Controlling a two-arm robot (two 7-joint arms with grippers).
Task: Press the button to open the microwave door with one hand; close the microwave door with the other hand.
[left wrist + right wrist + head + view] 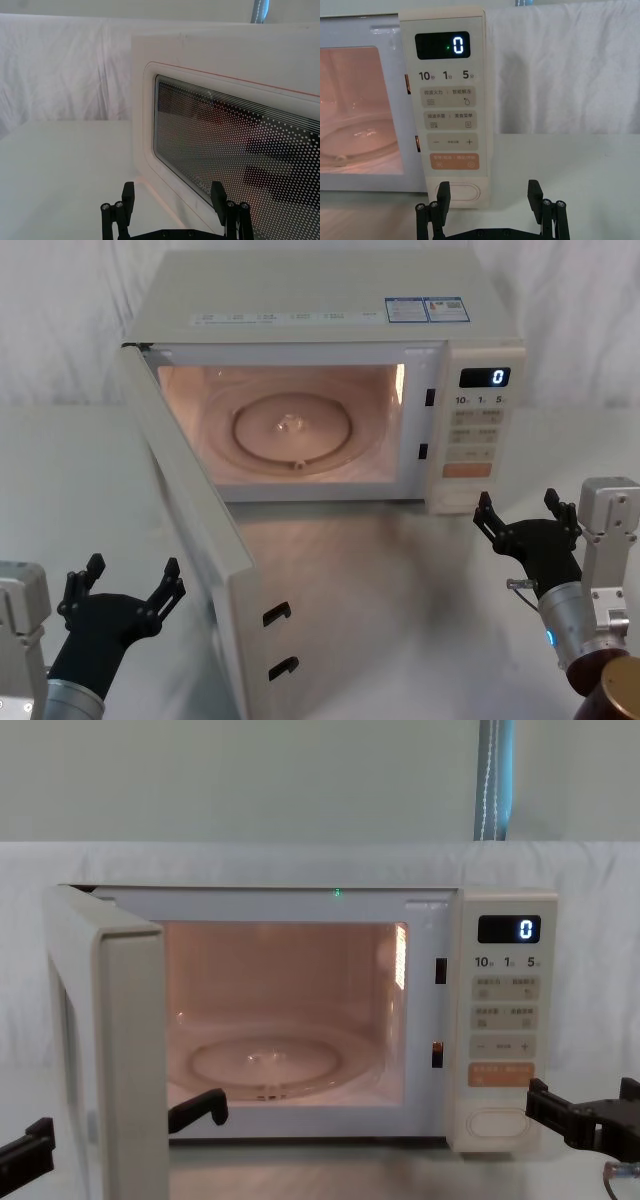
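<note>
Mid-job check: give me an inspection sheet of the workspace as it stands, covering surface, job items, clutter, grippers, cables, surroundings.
Surface: pale tabletop, bare in front of the oven.
Job's things: wide cream microwave door swung open toward the robot's left; cavity lit, glass turntable inside; large cream pill-shaped button at the panel's bottom, untouched now; display reads 0.
Clutter: nothing seen.
Grippers: left gripper open, beside the door's outer face; right gripper open, just before the button.
Cables: thin wire at the right wrist.
Surroundings: white cloth backdrop.
</note>
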